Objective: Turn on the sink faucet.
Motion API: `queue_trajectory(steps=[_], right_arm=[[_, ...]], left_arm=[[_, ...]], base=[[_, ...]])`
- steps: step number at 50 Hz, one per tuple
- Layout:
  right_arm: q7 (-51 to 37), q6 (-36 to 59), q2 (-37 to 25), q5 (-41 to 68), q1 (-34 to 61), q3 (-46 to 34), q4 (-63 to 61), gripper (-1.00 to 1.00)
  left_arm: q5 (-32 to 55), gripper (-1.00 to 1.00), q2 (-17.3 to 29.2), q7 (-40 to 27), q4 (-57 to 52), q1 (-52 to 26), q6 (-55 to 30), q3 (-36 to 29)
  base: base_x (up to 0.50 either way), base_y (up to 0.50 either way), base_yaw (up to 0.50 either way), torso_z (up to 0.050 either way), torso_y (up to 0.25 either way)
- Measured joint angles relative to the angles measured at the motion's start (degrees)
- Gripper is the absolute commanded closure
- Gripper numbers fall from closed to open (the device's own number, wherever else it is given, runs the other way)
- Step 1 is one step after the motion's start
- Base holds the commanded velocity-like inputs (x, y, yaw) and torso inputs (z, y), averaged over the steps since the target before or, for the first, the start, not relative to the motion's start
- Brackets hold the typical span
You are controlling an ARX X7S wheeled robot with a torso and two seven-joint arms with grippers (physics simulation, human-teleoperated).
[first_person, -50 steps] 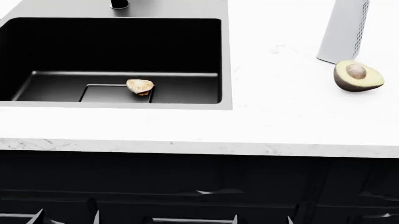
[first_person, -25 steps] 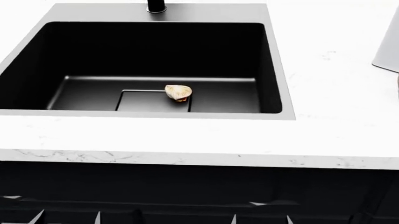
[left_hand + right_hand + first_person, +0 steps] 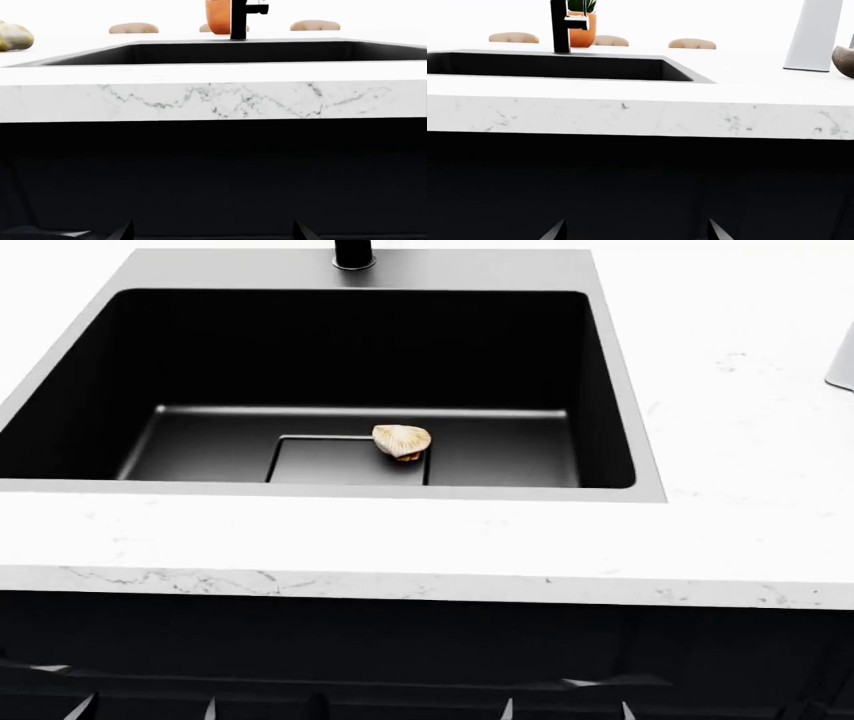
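Note:
The sink [image 3: 621,370] is a deep black square basin with a grey rim, set in the white counter, with a rectangular drain plate [image 3: 334,465]. Only the base of the black sink faucet [image 3: 354,254] shows at the far rim in the head view. Its upright stem shows in the left wrist view [image 3: 238,20] with the side handle block [image 3: 257,8], and in the right wrist view [image 3: 560,25]. My left gripper [image 3: 212,232] and right gripper [image 3: 635,232] are both open and empty. They hang low in front of the dark cabinet, below the counter edge, far from the faucet.
A tan shell-like piece [image 3: 400,441] lies on the basin floor by the drain plate. A white perforated stand [image 3: 814,35] and an avocado half [image 3: 845,60] sit on the counter to the right. An orange pot [image 3: 219,15] stands behind the faucet.
The head view has swung so the sink now sits further right and nearer the middle of the picture. The avocado and most of the white stand have left the view.

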State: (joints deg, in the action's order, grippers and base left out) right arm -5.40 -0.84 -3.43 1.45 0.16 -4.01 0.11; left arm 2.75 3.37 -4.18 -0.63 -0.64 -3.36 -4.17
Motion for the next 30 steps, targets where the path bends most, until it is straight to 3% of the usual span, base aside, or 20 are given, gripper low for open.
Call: queue_trajectory(steps=[30], right_arm=[[-2.6,0.3,-1.6,-0.2,0.0,-1.9,-0.2,-1.0]], left_arm=[[2.2,-1.0,1.5,-1.8,-0.3,0.1,1.1,-1.3]], base=[[0.0,0.0,0.0,0.049,0.0]])
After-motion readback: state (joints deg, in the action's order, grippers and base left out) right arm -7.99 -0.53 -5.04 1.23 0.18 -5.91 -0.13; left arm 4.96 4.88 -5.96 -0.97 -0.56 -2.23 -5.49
